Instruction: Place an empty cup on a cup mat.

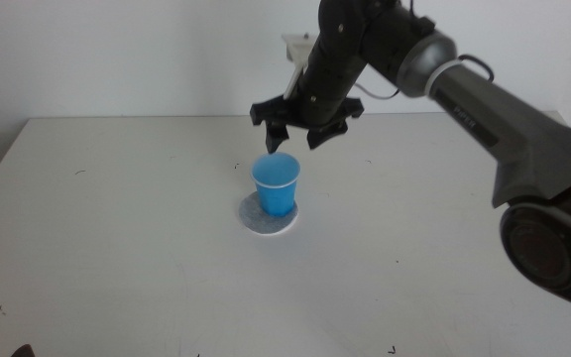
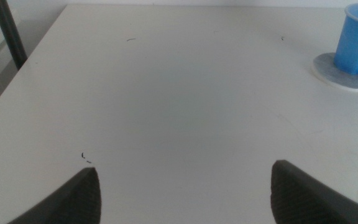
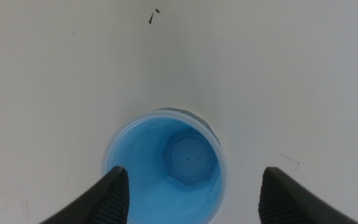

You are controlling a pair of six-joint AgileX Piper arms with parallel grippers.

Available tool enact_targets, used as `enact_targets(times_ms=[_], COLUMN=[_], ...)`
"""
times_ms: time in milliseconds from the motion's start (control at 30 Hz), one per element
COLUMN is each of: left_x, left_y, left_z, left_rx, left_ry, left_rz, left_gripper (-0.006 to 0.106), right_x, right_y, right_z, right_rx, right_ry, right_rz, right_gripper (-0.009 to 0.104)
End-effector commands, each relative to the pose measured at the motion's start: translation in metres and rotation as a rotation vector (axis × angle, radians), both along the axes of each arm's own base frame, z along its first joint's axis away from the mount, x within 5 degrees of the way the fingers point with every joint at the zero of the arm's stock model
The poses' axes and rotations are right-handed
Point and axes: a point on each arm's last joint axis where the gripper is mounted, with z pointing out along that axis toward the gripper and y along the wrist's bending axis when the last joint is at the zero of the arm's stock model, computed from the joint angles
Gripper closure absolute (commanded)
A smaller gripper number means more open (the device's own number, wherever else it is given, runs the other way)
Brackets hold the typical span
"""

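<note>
My right arm (image 1: 523,139) fills the near right of the middle view, the biggest thing in sight, reaching in over the table (image 1: 117,228). At its end my right gripper (image 1: 298,137) hangs above the cup (image 1: 276,184), jaws part open and holding nothing; the wrist view looks straight down into the cup (image 3: 166,165) between the two jaw tips, with clear air on both sides of the rim. My left gripper (image 2: 185,190) waits low over bare table, well apart from the work, its jaws open too, with the cup (image 2: 357,38) far off at the edge of its view.

The cup stands upright on the mat (image 1: 268,218), its base inside the white edge though a little off centre, towards the far side. It is empty: I can see the bare bottom. I judge the placing done.

As for handling, I take it for thin plastic, very light and easily tipped, so a brush from a jaw would knock it off the mat. The walls look smooth and tapered, so a pinch low down might slip upward; a hard squeeze would likely buckle it. If I had to take it again, I would close gently across the upper wall, just under the rim.

The mat is flat and thin, and I expect it to slide if dragged.
</note>
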Motion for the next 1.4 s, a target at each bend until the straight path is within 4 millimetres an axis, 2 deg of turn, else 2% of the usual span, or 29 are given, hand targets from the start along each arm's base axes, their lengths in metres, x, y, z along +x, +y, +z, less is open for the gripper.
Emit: enact_targets(times_ms=[0, 300, 400, 600, 833, 1033, 1233, 1367], left_x=[0.001, 0.001, 0.001, 0.001, 0.001, 0.001, 0.001, 0.001], left_y=[0.0, 0.0, 0.0, 0.0, 0.0, 0.0, 0.0, 0.0], left_z=[0.008, 0.008, 0.008, 0.008, 0.008, 0.008, 0.008, 0.008], left_rx=[-0.015, -0.015, -0.015, -0.015, -0.015, -0.015, -0.015, -0.015], left_ry=[-0.076, -0.076, -0.076, -0.076, -0.076, -0.076, -0.076, -0.076], left_rz=[0.0, 0.0, 0.0, 0.0, 0.0, 0.0, 0.0, 0.0], left_gripper=[-0.005, -0.005, -0.005, -0.005, -0.005, -0.005, -0.005, -0.005], right_x=[-0.016, -0.046, -0.058, -0.091, -0.141, -0.2, -0.257, -0.284], right_y=[-0.024, -0.073, -0.097, -0.146, -0.193, -0.227, -0.251, -0.257], right_z=[0.071, 0.163, 0.182, 0.2, 0.205, 0.196, 0.172, 0.146], right_rx=[0.023, 0.06, 0.036, -0.052, -0.058, -0.013, 0.009, -0.008], right_ry=[-0.112, -0.312, -0.345, -0.353, -0.372, -0.489, -0.596, -0.662], right_rz=[-0.018, -0.092, -0.133, -0.202, -0.292, -0.373, -0.433, -0.422], right_gripper=[0.041, 0.041, 0.041, 0.041, 0.041, 0.038, 0.022, 0.01])
